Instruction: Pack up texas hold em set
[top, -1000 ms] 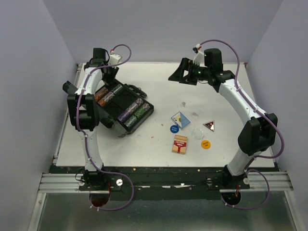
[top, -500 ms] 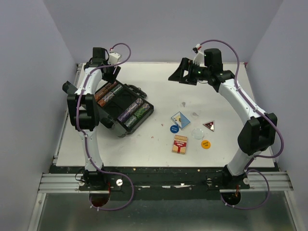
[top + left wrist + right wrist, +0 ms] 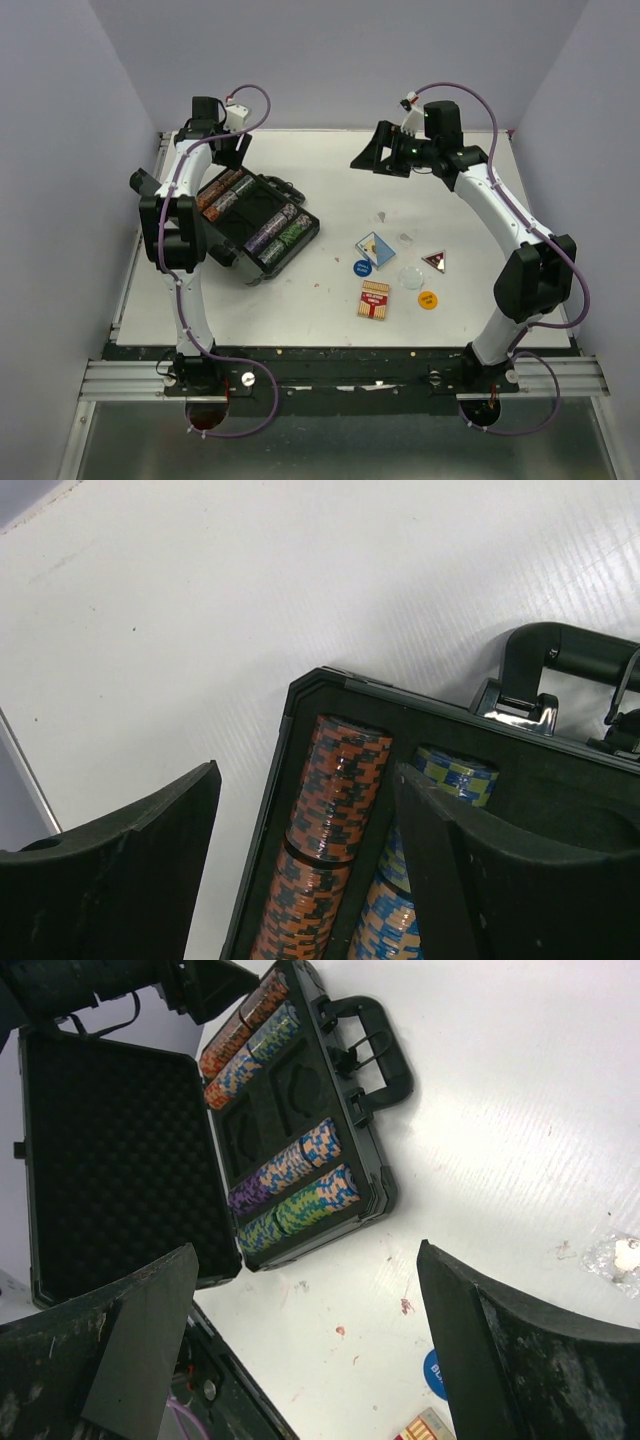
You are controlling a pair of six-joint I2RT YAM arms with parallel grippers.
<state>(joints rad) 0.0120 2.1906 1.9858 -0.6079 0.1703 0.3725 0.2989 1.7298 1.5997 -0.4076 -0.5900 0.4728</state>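
Lying open on the left half of the table (image 3: 300,320): black case (image 3: 255,225), foam lid (image 3: 110,1160) folded back opposite the handle (image 3: 560,645), chip rows (image 3: 300,1175) in the tray. Hanging just above its far corner, over the orange chips (image 3: 325,810): left gripper (image 3: 305,780), spread wide, arm stretched forward. Raised over the far middle, well apart from the case: right gripper (image 3: 307,1260), spread and holding nothing, arm arched inward. Loose right of the case: red deck (image 3: 375,300), blue deck (image 3: 375,247), blue button (image 3: 362,267), orange button (image 3: 428,299).

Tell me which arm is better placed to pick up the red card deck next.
Likely right: the red card deck lies on its side, while the left gripper hovers over the case.
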